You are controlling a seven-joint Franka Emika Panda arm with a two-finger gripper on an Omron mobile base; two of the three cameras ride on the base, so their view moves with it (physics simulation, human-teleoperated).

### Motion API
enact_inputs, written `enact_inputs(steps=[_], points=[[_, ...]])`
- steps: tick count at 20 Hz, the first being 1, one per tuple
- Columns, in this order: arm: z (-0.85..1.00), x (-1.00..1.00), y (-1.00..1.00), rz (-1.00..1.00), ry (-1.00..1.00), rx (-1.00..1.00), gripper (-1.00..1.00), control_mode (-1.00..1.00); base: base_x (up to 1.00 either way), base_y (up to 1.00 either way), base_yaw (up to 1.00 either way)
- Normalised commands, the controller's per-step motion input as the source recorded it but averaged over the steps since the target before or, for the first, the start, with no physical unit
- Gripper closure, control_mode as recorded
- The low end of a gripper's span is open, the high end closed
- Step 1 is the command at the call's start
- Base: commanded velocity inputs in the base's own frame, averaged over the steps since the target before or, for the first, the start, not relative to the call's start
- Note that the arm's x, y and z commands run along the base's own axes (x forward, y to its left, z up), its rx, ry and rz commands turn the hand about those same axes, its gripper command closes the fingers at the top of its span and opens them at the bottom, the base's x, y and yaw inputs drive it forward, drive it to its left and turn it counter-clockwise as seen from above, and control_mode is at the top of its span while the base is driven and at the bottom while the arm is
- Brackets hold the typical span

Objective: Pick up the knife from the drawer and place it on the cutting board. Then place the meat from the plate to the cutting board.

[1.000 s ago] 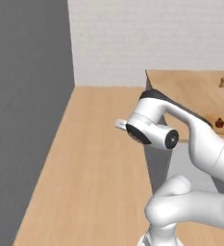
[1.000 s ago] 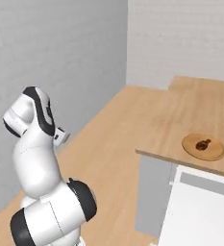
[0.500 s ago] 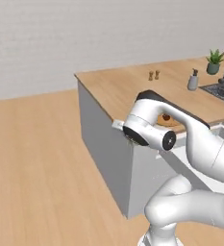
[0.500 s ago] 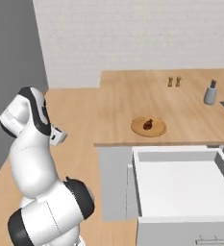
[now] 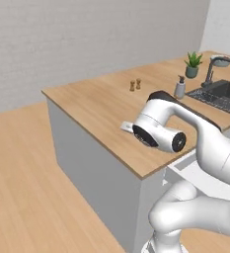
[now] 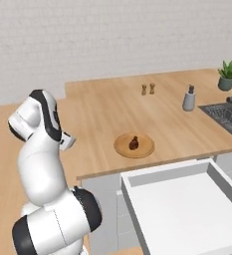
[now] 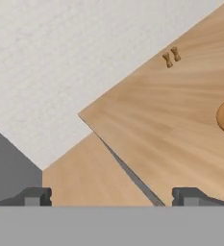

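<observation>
With the base now swung round to face the counter, the drawer pulled out just below the plate, the tool hangs wide open and empty.

— What do we make of the counter?
— We read it as light wood with a matt, fine grain; the floor looks like the same sort of wood.
— And the plate?
— Wood again, slightly darker, smooth. The meat on it looks dull reddish-brown.
— The drawer?
— Plain white, smooth and matt, like painted board. The wall we see as white with a rough, brick-like texture. The sink looks like dark grey metal.
</observation>
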Motion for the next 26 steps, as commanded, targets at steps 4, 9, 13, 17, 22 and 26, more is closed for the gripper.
enact_inputs(steps=[4, 9, 13, 17, 22, 26], points=[[0.0, 0.0, 0.0, 0.0, 0.0, 0.0, -1.0, 1.0, 0.23, 0.22, -0.2], [0.2, 0.24, 0.02, -0.22, 0.23, 0.0, -1.0, -1.0, 0.03, 0.02, -0.04], [0.2, 0.67, -0.12, -0.37, 0.46, -0.08, -1.0, -1.0, 0.0, 0.0, 0.0], [0.01, 0.76, -0.35, -0.41, 0.53, -0.21, -1.0, -1.0, 0.0, 0.0, 0.0], [0.16, 0.72, -0.65, -0.43, 0.44, -0.12, -1.0, -1.0, 0.0, 0.0, 0.0], [0.33, 0.58, -0.96, -0.34, 0.4, 0.0, -1.0, -1.0, 0.0, 0.0, 0.0]])
